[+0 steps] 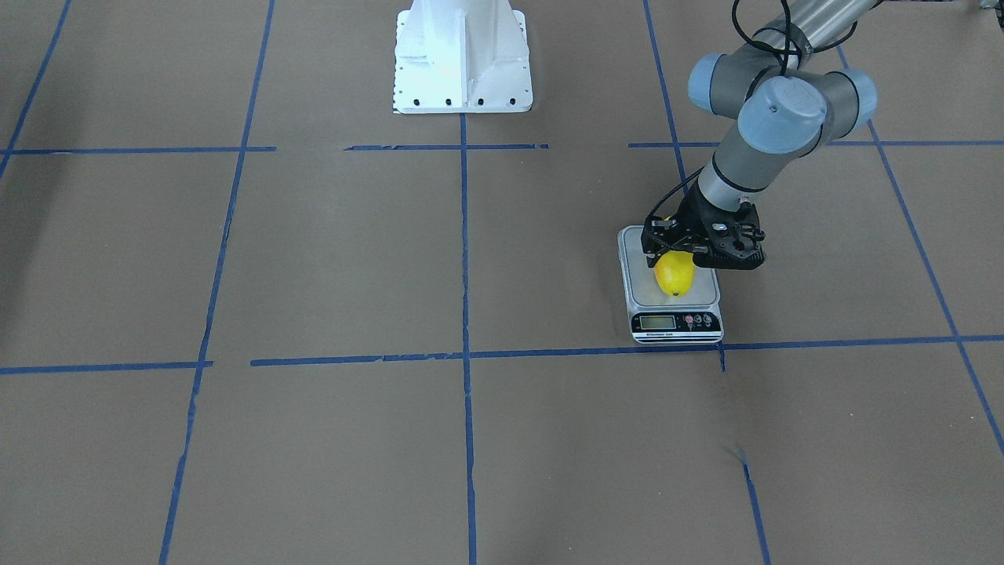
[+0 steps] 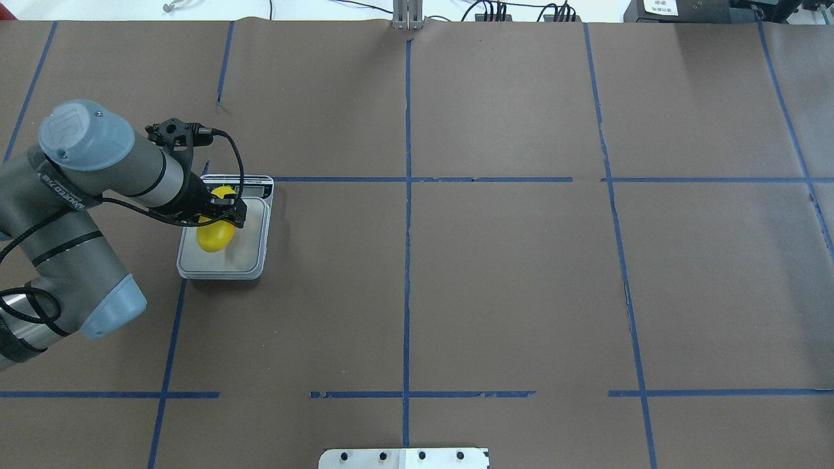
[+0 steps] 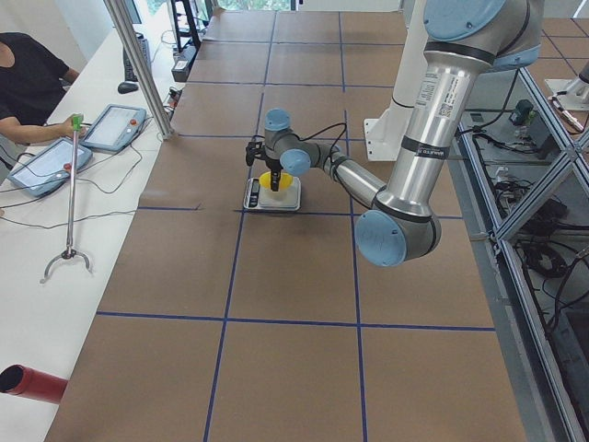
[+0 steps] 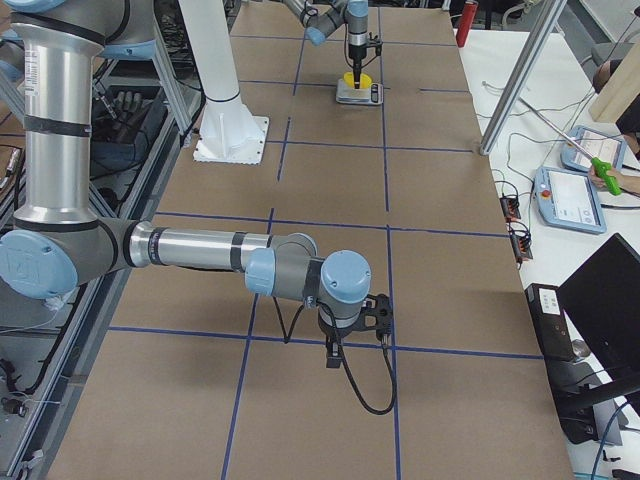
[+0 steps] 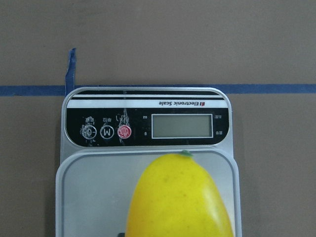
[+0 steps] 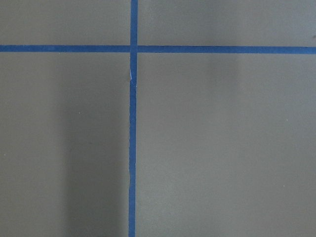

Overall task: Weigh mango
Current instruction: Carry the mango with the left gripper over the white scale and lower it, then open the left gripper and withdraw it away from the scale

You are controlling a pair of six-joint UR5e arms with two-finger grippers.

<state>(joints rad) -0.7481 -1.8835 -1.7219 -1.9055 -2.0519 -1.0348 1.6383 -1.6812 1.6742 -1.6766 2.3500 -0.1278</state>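
Resting on the scale [image 1: 676, 322], the mango [image 1: 674, 278] looks delivered, with the left gripper [image 1: 674, 253] straddling it; I cannot tell whether the fingers clasp it or stand loose. What is likely left is backing clear and taking a reading, since the display looks blank.

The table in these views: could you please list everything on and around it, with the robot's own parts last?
mango: one, yellow, lying on the scale's platform.
scale: one, silver with a black panel, on the robot's left half of the table, beside a blue tape line.
table: one, brown paper with a blue tape grid.
pedestal: one, white, middle of the robot's edge.
tablets: two, grey-blue, on the side bench.
reacher stick: one, silver with a green handle, on the side bench.
operator: one, black shirt, at the bench.
left gripper: one, black, down over the mango; grip unclear.
right gripper: one, black, over bare table; open.
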